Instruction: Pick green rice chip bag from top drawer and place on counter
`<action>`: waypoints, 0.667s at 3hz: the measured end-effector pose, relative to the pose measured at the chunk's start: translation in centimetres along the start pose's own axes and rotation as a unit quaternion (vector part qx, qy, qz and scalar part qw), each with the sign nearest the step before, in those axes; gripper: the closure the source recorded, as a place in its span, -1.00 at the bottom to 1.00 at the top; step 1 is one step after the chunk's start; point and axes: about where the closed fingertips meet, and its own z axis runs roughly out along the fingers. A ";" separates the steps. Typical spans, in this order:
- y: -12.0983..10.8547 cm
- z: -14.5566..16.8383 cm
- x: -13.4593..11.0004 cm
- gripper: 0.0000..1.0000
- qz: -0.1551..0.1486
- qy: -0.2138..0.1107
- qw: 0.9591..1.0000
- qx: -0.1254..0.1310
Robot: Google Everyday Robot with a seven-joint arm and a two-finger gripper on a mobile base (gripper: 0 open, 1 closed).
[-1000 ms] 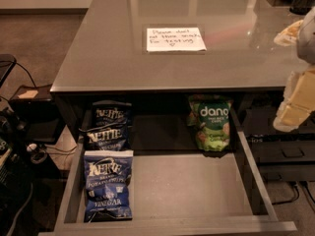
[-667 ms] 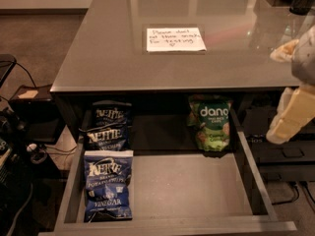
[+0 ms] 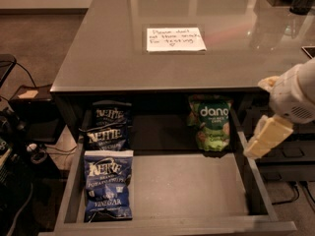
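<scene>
the top drawer [image 3: 192,186] stood open, its grey floor bare through the middle. nearest, at the drawer's front left, lay a dark blue kettle bag [image 3: 108,183]; behind it, at the drawer's back left, two more kettle bags [image 3: 107,127] overlapped. the green rice chip bag [image 3: 212,124] sat at the drawer's back right corner, label facing up. the gripper [image 3: 266,137] hung just outside the drawer's right wall - near the green bag but apart from it, holding nothing; how far open it was could not be told. beyond the drawer stretched the counter [image 3: 113,48], with a white handwritten note [image 3: 175,39] on it.
</scene>
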 end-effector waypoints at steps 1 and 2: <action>-0.5 4.3 1.4 -1.00 0.040 -0.016 0.999 0.008; -0.6 8.4 2.6 -1.00 0.112 -0.027 0.993 -0.001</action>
